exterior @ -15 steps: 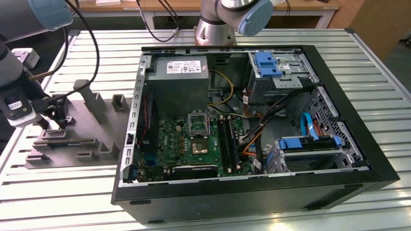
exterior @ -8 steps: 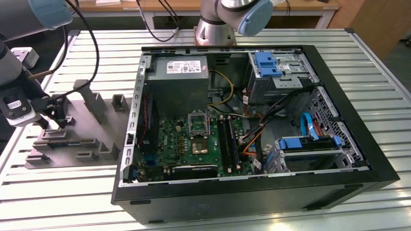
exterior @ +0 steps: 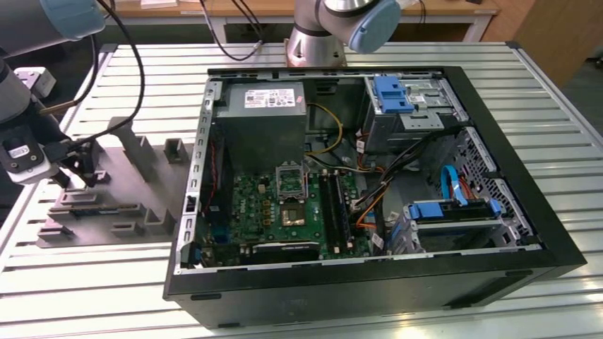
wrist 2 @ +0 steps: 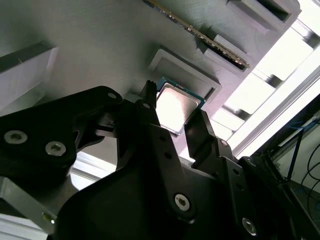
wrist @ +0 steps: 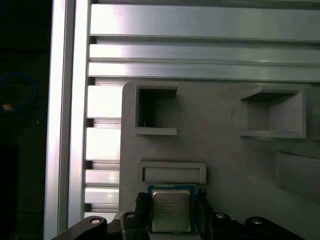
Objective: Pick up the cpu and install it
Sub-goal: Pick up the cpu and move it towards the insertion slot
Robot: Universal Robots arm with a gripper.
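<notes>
First wrist view, closest in: your end effector (wrist: 171,204) has the cpu (wrist: 171,211) squarely between its fingers (wrist: 142,206). One black finger sits flush on each of two opposite edges with no gap that I can make out, so I call it clamped on the chip. The cpu is square, with its silver top facing the camera, so there's no long axis to mind, and it sits dead centre in the grip. I can't tell whether it rests on the grey tray (wrist: 225,150) or hangs just clear of it. Just past the chip is a shallow slot pocket, with two deeper pockets further on, then the bench (wrist: 200,50) slats.

Over to the exterior view: you're at the exterior view's left, over that tray. The open case (exterior: 330,70) stands well apart, toward the exterior view's right. Inside it, on the green board (exterior: 268,219), is the socket (exterior: 290,180). From the end effector, the socket lies off to the exterior view's right, beyond the case's near wall.
</notes>
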